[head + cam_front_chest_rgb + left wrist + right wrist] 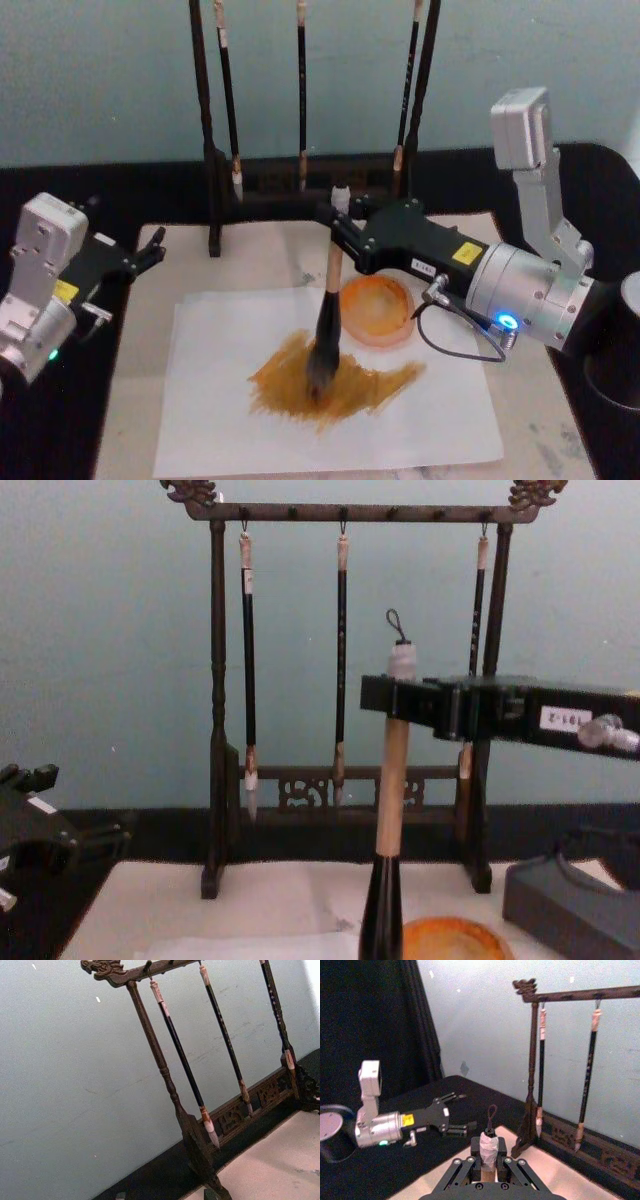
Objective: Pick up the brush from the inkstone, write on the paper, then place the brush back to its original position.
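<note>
Idly, the left gripper (155, 248) rests at the far left, jaws apart. On the thin white paper sheet (220, 400), the thick tan-handled calligraphy brush (328, 330) stands upright with its bristles in an ochre smear (375, 385). The right gripper (333, 222) is clamped on its handle. Just right sits a shallow round orange dish (377, 310), pale orange inside.

A small white label (563, 718) on the black body of the right pincer (397, 708) carries dark characters. In the chest view they look like "191-2", though the reading is not certain. In the head view the same black body bears a yellow sticker (466, 253) with dark marks too small to read. The left arm (40, 300) has a second yellow sticker (65, 291) on its housing, and its print cannot be made out either. The low rail of the wooden brush rack (150, 1045) holds carved panels (230, 1120) shaped like written characters, but which characters cannot be told.
</note>
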You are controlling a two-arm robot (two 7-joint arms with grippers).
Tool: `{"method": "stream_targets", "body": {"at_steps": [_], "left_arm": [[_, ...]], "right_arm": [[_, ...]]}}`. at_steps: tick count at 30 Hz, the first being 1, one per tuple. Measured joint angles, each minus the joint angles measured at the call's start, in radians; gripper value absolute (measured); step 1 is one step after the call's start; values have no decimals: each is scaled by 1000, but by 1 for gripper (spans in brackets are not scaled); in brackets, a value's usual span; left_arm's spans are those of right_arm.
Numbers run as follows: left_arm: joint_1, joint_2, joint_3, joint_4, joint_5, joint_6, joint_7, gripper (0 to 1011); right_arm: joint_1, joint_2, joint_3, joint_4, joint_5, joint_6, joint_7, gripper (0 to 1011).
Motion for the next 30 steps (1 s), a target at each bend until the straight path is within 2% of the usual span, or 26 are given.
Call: {"method": "stream_targets", "body": {"at_steps": [6,17,30], "left_arm": [[0,0,0,0,0,0,0,1010],[0,0,0,0,0,0,0,1009],[0,0,0,0,0,0,0,1009]], "right_arm": [[-1,9,-9,7,-11,-2,20,162],[0,6,-7,31,-24,-3,20,162],[-18,-3,26,44,-27,0,-4,162]]}}
